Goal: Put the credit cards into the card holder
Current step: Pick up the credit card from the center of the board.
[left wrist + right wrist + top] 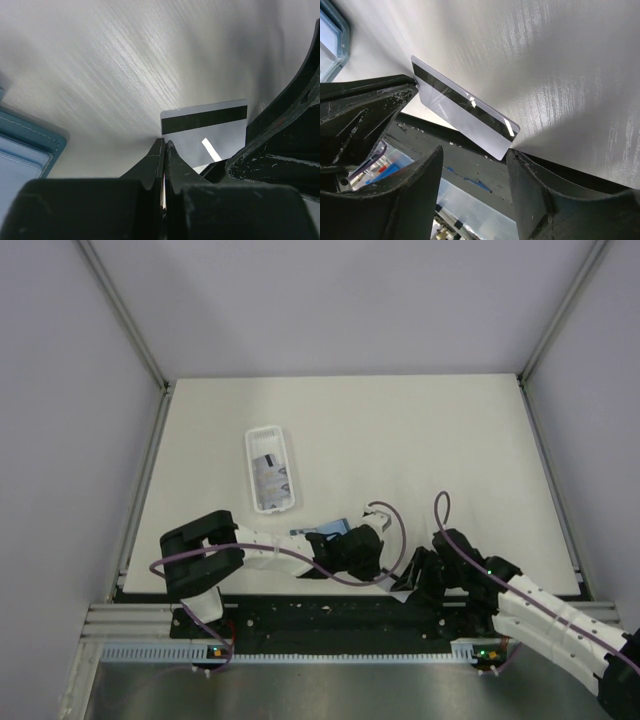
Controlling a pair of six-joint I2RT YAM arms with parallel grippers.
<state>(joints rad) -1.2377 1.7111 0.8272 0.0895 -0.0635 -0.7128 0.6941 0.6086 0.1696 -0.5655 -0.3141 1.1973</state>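
Observation:
One credit card (465,115), pale grey with a black stripe, lies at the table's near edge and overhangs it (205,132) (400,587). My left gripper (164,142) (385,568) is shut, its tips touching the card's left corner. A thin pale sliver shows between its jaws. My right gripper (475,152) (410,575) stands open below the overhanging card, its right finger (535,185) against the card's right corner. The teal card holder (322,529) lies open just left of the grippers, showing its light blue inside (22,150) (331,40).
A long white tray (252,465) sits further back on the left with more cards (272,476) in it. The table's front edge and the black mounting rail (330,615) run right under both grippers. Grey walls surround the table.

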